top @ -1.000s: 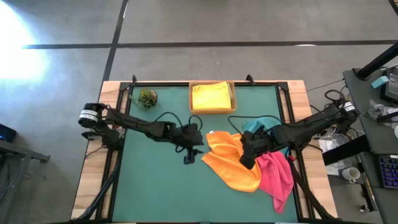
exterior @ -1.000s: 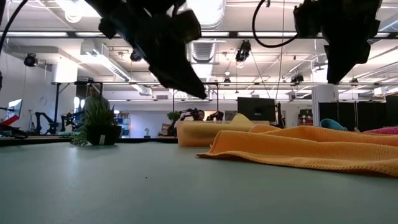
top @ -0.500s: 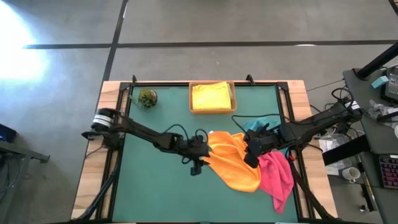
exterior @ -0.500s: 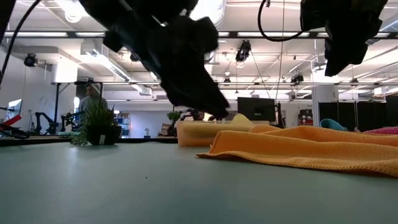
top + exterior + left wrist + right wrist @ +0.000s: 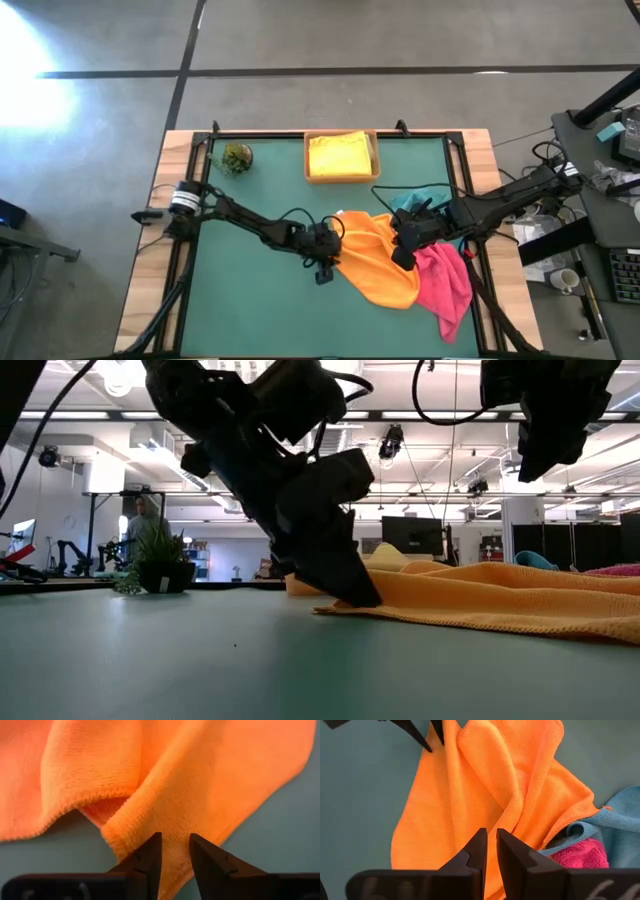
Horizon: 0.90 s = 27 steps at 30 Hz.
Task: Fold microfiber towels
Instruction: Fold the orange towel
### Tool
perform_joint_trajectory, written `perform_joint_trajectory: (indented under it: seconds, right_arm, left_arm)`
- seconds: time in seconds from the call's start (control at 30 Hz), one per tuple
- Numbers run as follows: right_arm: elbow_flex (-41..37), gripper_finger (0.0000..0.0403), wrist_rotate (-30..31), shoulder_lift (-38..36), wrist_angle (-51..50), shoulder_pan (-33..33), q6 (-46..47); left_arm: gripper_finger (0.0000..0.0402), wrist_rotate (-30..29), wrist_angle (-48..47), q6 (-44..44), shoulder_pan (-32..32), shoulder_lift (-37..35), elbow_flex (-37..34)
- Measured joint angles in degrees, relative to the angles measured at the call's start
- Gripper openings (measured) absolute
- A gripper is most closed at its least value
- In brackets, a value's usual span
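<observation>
Reaching farther across the green table (image 5: 250, 310) than a second ago, the left arm has carried the left gripper (image 5: 325, 265) from open mat to the near-left edge of the orange towel (image 5: 375, 262), and its tips now touch down at that edge in the low view. From the left wrist, its two fingers (image 5: 150, 855) sit slightly apart with a fold of orange cloth in the narrow gap, not clearly pinched.

That orange towel lies crumpled and spread at the table's centre-right, overlapping a pink towel (image 5: 445, 285) on its right, with a teal towel (image 5: 420, 198) peeking out behind both. A yellow towel (image 5: 340, 155) rests folded in the tan tray (image 5: 342, 178) at the far edge.

Hovering above the seam between orange and pink, the right gripper (image 5: 403, 245) has barely shifted; its fingers are close together with a thin gap, holding nothing.

A small green plant ball (image 5: 237, 157) sits near the far-left corner.
</observation>
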Motion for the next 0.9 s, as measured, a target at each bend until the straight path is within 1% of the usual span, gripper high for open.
perform_joint_trajectory:
  seconds: [0.07,0.27,0.47,0.53,0.73,0.9]
  right_arm:
    - [0.0,0.0031,0.0,0.04,0.17,0.0,0.0]
    - [0.0,0.0031,0.92,0.04,0.57,0.0,0.0]
    - [0.0,0.0031,0.95,0.04,0.64,0.0,-0.35]
    - [0.0,0.0031,0.96,0.04,0.68,0.0,-0.65]
    - [-0.07,0.0031,0.96,0.04,0.82,0.0,-1.57]
    - [-0.07,0.0031,0.92,0.04,0.92,0.02,-2.38]
  left_arm:
    - [0.0074,0.02,-0.49,-3.64,-0.23,-0.2,-0.57]
    - [0.0036,0.94,-8.58,-12.62,-2.98,-1.18,-0.71]
    - [0.0004,2.05,-17.24,-20.4,-7.18,-4.79,-1.0]
    - [0.0001,1.37,-20.5,-22.41,-8.39,-6.0,-1.02]
    - [0.0,-0.34,-31.57,-32.17,-11.72,-7.62,-1.04]
    - [0.0,-2.23,-35.92,-40.95,-14.62,-7.65,-1.26]
